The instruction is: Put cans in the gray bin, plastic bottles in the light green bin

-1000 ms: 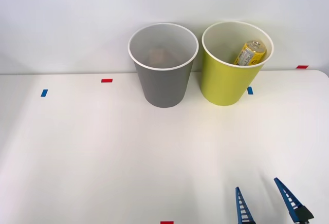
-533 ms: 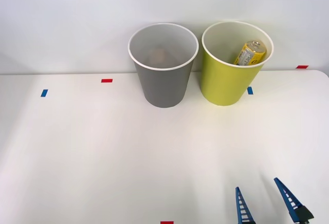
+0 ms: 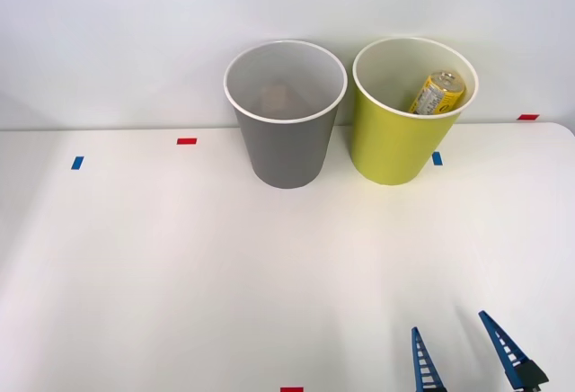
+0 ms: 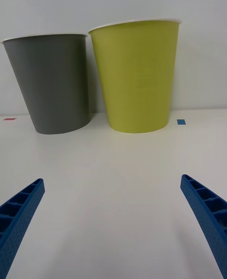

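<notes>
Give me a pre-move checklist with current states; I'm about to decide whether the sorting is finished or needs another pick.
1. Right gripper open and holding nothing: ok.
2. Gripper apart from both bins, low over the white table: ok.
3. Gray bin upright: ok; something pale lies at its bottom, what it is: cannot tell.
4. Light green bin upright: ok.
5. Yellow can-like container leaning inside the light green bin; can or bottle: cannot tell.
6. Bins stand beside each other; touching or apart: cannot tell.
</notes>
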### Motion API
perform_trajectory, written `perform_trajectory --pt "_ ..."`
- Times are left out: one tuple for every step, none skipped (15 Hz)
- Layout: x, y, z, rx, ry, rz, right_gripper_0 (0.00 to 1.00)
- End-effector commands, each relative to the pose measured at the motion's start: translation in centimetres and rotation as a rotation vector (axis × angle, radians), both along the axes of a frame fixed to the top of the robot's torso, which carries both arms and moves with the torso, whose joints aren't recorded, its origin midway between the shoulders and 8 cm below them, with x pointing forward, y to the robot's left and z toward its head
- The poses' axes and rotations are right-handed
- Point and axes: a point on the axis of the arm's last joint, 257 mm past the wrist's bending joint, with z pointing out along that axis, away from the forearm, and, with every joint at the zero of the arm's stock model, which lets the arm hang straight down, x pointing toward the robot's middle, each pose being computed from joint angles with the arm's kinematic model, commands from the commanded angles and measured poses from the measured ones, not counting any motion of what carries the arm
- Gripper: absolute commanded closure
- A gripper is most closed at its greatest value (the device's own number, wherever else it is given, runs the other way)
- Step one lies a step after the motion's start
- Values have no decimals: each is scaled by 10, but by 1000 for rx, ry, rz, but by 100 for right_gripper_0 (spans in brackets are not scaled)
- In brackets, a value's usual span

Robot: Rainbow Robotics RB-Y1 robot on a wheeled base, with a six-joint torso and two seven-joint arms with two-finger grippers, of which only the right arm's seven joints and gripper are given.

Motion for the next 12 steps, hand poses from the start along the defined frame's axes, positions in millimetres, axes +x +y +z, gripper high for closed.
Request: perform_trajectory --pt "0 0 0 0 0 0 0" --pt "0 0 0 0 0 0 0" --pt "0 0 0 0 0 0 0" --pt "0 0 0 0 0 0 0" --pt "0 0 0 0 0 0 0" --pt "0 0 0 0 0 0 0" --pt "0 0 0 0 0 0 0" --pt "0 0 0 0 0 0 0" --pt "0 0 0 0 0 0 0" --pt "0 0 0 0 0 0 0" --pt "0 0 0 0 0 0 0" --pt "0 0 0 0 0 0 0"
